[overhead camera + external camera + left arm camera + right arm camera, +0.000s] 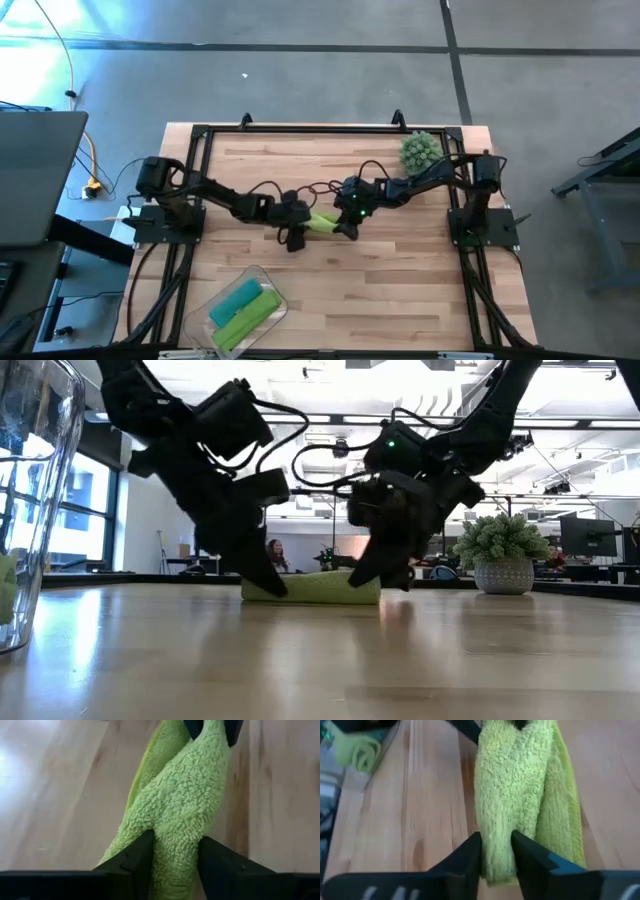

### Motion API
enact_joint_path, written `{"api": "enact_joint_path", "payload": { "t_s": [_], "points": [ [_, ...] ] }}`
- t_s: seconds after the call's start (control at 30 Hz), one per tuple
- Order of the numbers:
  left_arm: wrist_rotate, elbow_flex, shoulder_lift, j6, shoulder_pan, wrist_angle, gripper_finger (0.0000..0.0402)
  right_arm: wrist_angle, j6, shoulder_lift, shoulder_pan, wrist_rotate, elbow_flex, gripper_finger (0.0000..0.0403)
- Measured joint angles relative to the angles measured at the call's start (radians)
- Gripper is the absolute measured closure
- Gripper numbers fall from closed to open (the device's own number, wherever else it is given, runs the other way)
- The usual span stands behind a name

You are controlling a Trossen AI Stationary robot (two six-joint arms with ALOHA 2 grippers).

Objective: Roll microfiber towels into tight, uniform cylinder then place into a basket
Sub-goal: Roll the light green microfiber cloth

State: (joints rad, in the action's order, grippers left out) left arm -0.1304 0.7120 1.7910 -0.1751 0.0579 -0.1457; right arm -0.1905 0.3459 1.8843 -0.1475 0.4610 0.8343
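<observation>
The lime green towel (pixel 322 222) lies mid-table as a loose, part-formed roll, one layer still splayed off its side. My left gripper (pixel 175 857) pinches one end of it and my right gripper (pixel 496 851) clamps the other end, both low at the tabletop. Near the table's front edge, the basket (pixel 268 275) already holds a teal roll (pixel 236 299) and a green roll (pixel 246 319). I judge this third towel still needs tightening, then placing.

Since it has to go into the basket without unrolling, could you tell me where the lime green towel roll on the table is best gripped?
Probably at its two ends, from above, jaws across the roll's width. The lime green towel roll lies flat on the table, long and soft. The left gripper and right gripper each already pinch one end, so lifting both should keep the layers together.
</observation>
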Motion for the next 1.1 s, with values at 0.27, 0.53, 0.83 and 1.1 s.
{"api": "enact_joint_path", "payload": {
  "t_s": [0.27,0.53,0.83,1.1],
  "points": [
    [0.11,-0.001,0.002,-0.064,0.059,-0.017,0.0334,0.154,-0.298,-0.191,0.01,-0.114,-0.004,0.0273],
    [0.213,-0.003,0.002,-0.103,0.113,-0.032,0.0363,0.129,-0.602,-0.277,0.184,-0.45,-0.001,0.0272],
    [0.224,-0.005,0.007,-0.11,0.113,-0.052,0.036,0.007,-0.626,-0.17,0.26,-0.595,0.001,0.027],
    [0.225,-0.005,0.007,-0.113,0.112,-0.055,0.036,0.009,-0.582,-0.087,0.256,-0.631,0.001,0.0212]
  ]
}}
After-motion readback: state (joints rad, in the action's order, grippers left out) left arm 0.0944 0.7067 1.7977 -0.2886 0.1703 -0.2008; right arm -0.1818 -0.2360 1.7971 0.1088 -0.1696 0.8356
